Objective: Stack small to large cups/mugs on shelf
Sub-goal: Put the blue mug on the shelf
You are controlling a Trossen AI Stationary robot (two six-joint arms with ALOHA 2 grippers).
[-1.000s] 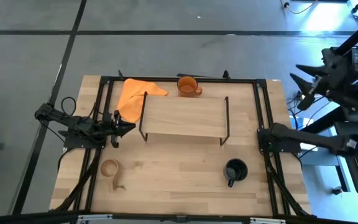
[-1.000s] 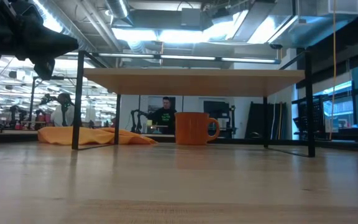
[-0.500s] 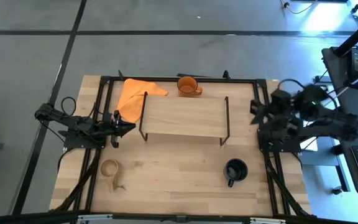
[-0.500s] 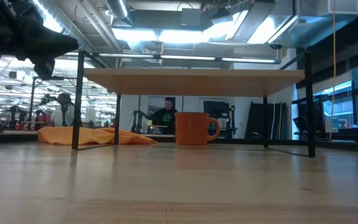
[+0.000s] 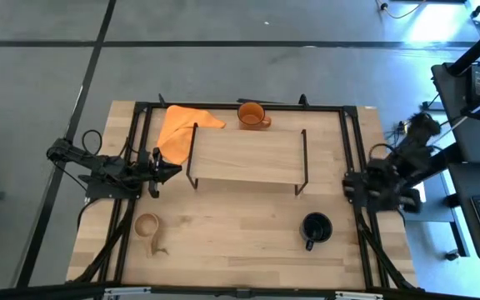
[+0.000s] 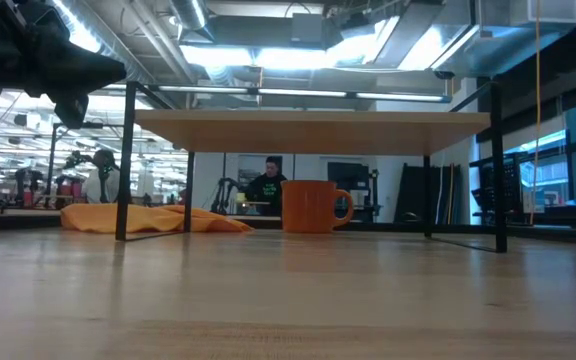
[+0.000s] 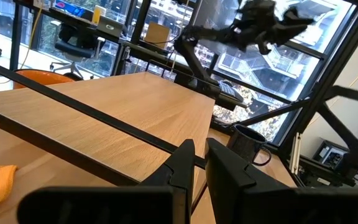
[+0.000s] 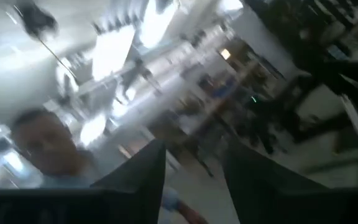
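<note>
High view: shelf (image 5: 246, 156) bare; orange mug (image 5: 252, 114) behind it, black mug (image 5: 315, 227) and wooden cup (image 5: 148, 226) in front.

Left wrist: left gripper (image 7: 195, 163) fingers nearly clenched, empty.

Right wrist: right gripper (image 8: 191, 163) fingers released, aimed off the bench; its swing is well clear of the black mug.

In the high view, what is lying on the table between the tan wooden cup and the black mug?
Nothing: the high view shows only bare tabletop between the tan wooden cup and the black mug. The shelf stands farther back.
</note>
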